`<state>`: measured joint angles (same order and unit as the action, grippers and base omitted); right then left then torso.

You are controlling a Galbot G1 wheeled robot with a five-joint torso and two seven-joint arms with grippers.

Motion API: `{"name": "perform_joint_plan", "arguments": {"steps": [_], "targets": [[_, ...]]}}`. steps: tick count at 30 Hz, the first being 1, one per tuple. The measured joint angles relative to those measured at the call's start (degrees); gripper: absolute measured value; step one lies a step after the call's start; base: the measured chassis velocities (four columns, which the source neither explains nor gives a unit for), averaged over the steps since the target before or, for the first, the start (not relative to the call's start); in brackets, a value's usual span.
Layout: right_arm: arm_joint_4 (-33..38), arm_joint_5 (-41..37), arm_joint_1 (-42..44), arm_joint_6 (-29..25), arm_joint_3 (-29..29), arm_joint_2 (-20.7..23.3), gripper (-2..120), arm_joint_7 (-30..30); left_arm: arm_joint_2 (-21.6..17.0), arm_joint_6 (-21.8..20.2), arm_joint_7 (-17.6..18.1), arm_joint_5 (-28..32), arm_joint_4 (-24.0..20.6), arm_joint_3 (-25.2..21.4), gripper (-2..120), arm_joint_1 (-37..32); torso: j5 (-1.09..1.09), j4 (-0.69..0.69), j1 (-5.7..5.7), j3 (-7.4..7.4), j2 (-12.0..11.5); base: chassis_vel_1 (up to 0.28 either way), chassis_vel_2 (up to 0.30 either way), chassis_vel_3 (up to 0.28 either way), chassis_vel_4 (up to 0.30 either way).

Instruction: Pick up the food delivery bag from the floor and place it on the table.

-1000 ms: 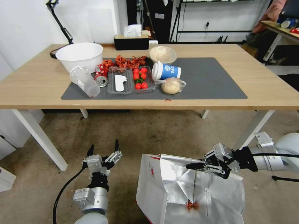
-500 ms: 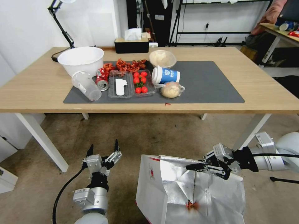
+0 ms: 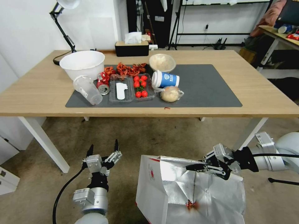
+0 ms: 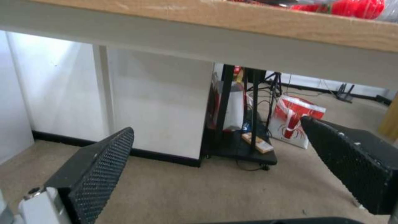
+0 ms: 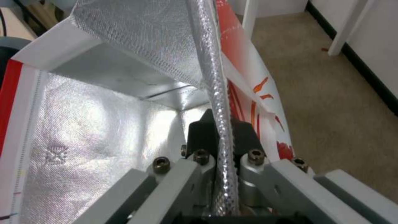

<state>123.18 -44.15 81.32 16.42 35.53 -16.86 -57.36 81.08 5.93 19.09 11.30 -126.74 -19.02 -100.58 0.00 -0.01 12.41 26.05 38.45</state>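
Below table (image 3: 43, 93), right hand (image 3: 194, 167) pinching food delivery bag (image 3: 174, 189) rim, bag btm cropped, left hand (image 3: 103, 148) spread.

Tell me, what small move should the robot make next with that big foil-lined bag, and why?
Probably lift it straight up. The right hand is shut on the rim of the food delivery bag, foil edge pinched between its fingers, yet the bag sits well below the table top. The open left hand waits beside it. The bare mat to the right looks like room.
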Motion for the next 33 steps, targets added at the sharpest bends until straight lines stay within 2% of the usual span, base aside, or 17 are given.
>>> {"name": "perform_joint_plan", "arguments": {"steps": [33], "targets": [[-0.4,0.1,0.0,-0.1,-0.2,0.0,0,-0.1,0.0,0.0,0.1,-0.5,0.2,0.1,100,0.1,0.00,0.00,3.32,4.87,8.2,0.000,0.000,0.000,0.000]]}}
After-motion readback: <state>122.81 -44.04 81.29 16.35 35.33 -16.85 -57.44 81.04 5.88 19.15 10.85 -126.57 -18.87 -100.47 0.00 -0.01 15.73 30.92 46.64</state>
